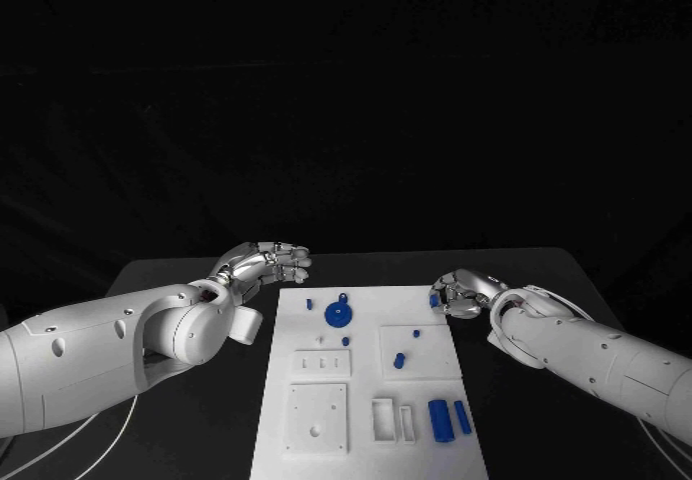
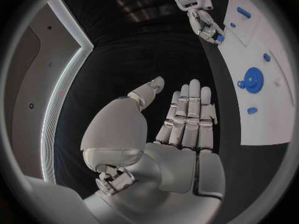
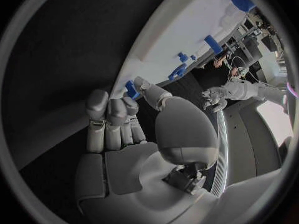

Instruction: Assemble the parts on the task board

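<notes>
Head view: right hand (image 1: 464,294) around a half-hidden blue part (image 1: 434,299); left hand (image 1: 264,264) released, fingers straight.

A black tabletop (image 1: 173,275) spreads beneath everything, its far edge meeting a plain dark backdrop (image 1: 346,120) behind.

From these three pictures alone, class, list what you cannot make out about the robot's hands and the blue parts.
- Right hand, head view: whether it pinches the small blue part or only touches it; curled fingers hide the contact.
- That part's shape, right wrist view: fingers cover most of it.
- Blue gear: too small to tell whether it is seated in the task board.
</notes>
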Robot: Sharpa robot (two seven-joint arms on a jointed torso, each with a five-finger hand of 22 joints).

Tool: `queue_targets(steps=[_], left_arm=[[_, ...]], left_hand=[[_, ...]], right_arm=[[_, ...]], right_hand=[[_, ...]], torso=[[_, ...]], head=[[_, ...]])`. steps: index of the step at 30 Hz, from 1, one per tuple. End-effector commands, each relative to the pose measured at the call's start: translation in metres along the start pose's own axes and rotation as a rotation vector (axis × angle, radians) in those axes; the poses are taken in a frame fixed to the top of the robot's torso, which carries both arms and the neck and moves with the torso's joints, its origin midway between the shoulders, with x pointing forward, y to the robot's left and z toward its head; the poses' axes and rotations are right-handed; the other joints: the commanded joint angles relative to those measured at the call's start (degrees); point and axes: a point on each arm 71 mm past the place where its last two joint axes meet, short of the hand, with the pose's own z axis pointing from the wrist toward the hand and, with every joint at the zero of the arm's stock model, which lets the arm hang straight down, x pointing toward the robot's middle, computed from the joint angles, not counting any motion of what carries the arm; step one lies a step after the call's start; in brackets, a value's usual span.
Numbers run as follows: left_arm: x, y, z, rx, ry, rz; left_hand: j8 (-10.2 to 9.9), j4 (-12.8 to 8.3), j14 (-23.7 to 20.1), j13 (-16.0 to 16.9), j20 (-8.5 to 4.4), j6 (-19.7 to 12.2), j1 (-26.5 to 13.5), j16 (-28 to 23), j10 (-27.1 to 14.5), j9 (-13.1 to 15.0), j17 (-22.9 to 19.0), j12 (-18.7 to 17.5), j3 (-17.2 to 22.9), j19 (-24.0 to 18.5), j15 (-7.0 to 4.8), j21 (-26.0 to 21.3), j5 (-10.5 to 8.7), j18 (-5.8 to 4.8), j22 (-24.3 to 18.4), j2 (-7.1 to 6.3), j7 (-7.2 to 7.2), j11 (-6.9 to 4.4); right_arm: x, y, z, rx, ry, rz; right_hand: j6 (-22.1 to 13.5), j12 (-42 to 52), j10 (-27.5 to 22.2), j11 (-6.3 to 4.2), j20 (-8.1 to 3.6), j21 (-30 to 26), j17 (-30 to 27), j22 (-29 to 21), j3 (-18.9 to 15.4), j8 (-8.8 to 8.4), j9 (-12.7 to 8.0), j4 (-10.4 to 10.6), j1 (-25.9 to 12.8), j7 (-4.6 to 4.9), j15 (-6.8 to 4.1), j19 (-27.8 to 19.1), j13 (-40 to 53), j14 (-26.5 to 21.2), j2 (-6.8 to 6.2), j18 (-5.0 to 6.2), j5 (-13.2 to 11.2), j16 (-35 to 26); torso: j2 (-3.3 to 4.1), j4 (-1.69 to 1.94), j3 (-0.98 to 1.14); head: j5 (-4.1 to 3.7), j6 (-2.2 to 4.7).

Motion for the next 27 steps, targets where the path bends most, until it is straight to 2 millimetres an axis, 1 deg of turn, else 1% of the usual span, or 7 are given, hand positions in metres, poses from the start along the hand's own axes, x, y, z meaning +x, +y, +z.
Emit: queue_targets(steps=[1,5,7,12,18,24,27], left_arm=[[0.002,-0.001,0.000,0.013,0.018,-0.001],[0.002,-0.001,0.000,0.013,0.018,-0.001],[0.002,-0.001,0.000,0.013,0.018,-0.001],[0.002,-0.001,0.000,0.013,0.019,-0.001],[0.002,-0.001,0.000,0.012,0.019,0.001],[0.002,-0.001,0.000,0.001,0.017,0.013],[0.001,0.001,-0.001,-0.021,0.016,0.053]], left_hand=[[-0.2,-0.4,-0.4,-0.1,-0.02,0.2,-0.5,0.3,0.0,0.1,0.1,-0.2,0.1,-0.5,0.21,0.3,-0.14,0.38,1.2,0.15,0.24,0.40],[-0.2,-0.4,-0.4,-0.1,-0.02,0.2,-0.5,0.3,-0.1,0.1,0.1,-0.2,0.1,-0.5,0.21,0.3,-0.14,0.38,1.2,0.15,0.24,0.40],[-0.2,-0.4,-0.4,-0.1,-0.02,0.2,-0.5,0.3,-0.1,0.1,0.1,-0.2,0.1,-0.5,0.21,0.3,-0.14,0.38,1.2,0.16,0.24,0.40],[-0.2,-0.4,-0.4,-0.1,-0.02,0.2,-0.5,0.3,0.0,0.1,0.1,-0.2,0.1,-0.5,0.20,0.3,-0.13,0.38,1.2,0.18,0.24,0.40],[-0.2,-0.4,-0.4,-0.1,-0.03,0.2,-0.5,0.3,0.0,0.1,0.1,-0.2,0.2,-0.5,0.20,0.3,-0.13,0.39,1.2,0.26,0.22,0.37],[-0.1,-0.4,-0.4,0.0,-0.02,0.4,-0.5,0.3,0.4,0.1,0.1,0.0,0.2,-0.5,0.20,0.3,-0.16,0.38,1.2,0.33,0.16,0.23],[0.2,-0.3,-0.2,0.3,-0.06,1.0,-0.7,0.4,1.6,0.3,0.2,0.5,0.2,-0.5,0.13,0.4,-0.20,0.39,1.2,0.57,-0.14,-0.27]], right_arm=[[0.002,0.003,0.000,-0.011,0.012,0.003],[0.003,0.003,0.001,-0.008,0.011,0.003],[0.003,0.003,0.001,-0.006,0.009,0.002],[0.003,0.003,0.001,-0.002,-0.003,-0.001],[0.002,0.004,0.001,-0.004,-0.014,-0.007],[0.001,0.009,-0.001,-0.005,-0.045,-0.007],[-0.001,0.018,-0.002,-0.011,-0.059,-0.031]], right_hand=[[2.9,0.1,-0.2,0.03,-0.34,0.3,0.1,1.0,0.4,0.50,0.1,0.1,-0.2,2.08,0.09,0.1,0.1,0.0,0.62,3.58,-0.2,-0.2],[4.0,0.1,-0.2,-0.06,-0.36,0.4,0.2,1.0,0.8,1.02,0.4,0.2,-0.4,1.96,0.02,0.1,0.1,0.0,0.97,3.58,-0.2,-0.2],[4.7,0.1,-0.2,-0.23,-0.36,0.4,0.2,1.0,1.0,1.32,0.5,0.4,-0.6,1.77,-0.13,0.0,0.1,0.0,1.12,3.58,-0.2,-0.2],[6.0,0.2,-0.1,-0.66,-0.40,0.5,0.3,1.0,1.5,1.97,1.0,0.5,-0.7,1.31,-0.52,0.0,0.1,0.0,1.28,3.58,-0.2,-0.3],[7.6,0.1,-0.1,-1.19,-0.43,0.6,0.4,0.9,2.5,2.75,1.5,0.8,-0.6,0.74,-1.02,0.0,0.1,0.0,1.77,3.58,-0.2,-0.3],[7.8,0.1,0.0,-1.35,-0.46,0.6,0.4,0.9,2.8,2.88,1.7,0.8,-0.7,0.59,-1.18,0.1,0.1,0.0,1.67,3.58,-0.2,-0.3],[8.0,0.1,0.0,-1.47,-0.54,0.7,0.5,0.9,2.9,2.94,1.9,0.6,-0.7,0.48,-1.31,0.2,0.1,0.1,1.01,3.58,-0.2,-0.3]], torso=[[0.00,0.01,0.00],[0.01,0.07,-0.03],[0.01,0.06,-0.04],[0.02,0.05,-0.06],[0.00,0.08,-0.05],[0.00,0.02,-0.05],[-0.06,-0.08,-0.05]], head=[[-0.05,-0.04],[-0.09,-0.11],[-0.17,-0.12],[-0.15,-0.16],[-0.10,-0.19],[-0.05,-0.08],[0.03,0.12]])
